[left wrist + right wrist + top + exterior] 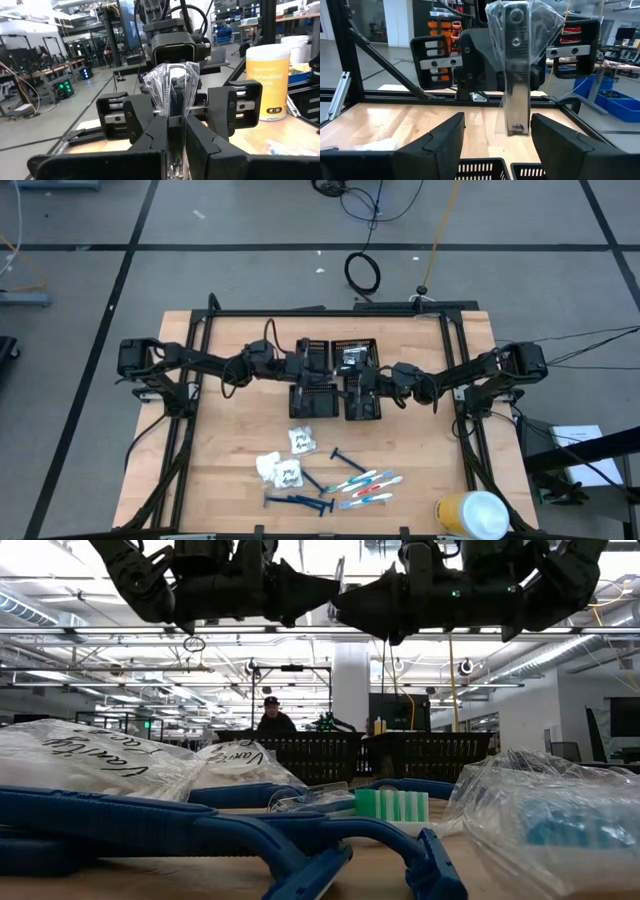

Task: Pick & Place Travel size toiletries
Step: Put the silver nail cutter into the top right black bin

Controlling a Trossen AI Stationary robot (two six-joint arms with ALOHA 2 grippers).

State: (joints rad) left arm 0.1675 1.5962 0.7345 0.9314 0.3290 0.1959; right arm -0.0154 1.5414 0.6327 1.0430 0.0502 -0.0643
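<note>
Black mesh trays (336, 378), four in a block at desk (230, 430) centre, under both arms. Far-right tray (354, 355) with silvery-white pieces (351, 357) inside; contents of the other three not discernible. Left gripper (322, 365) over the trays' middle, reaching in from the left, jaws pressed together on a clear-wrapped silvery piece (171, 90) standing upright between them. Right gripper (352, 383) facing it from the right, close by, jaws spread wide, nothing between them; same wrapped piece (516, 60) hanging ahead of it. Nearer on bare wood, well apart from the trays: white crinkly packets (283, 464), blue razors (300, 501), and toothbrushes (368, 485) in teal, pink and white, lying loose in a cluster. Yellow-and-white cylinder (472, 515) at the near right corner. Beyond the desk, a person (272, 718) in the room.
</note>
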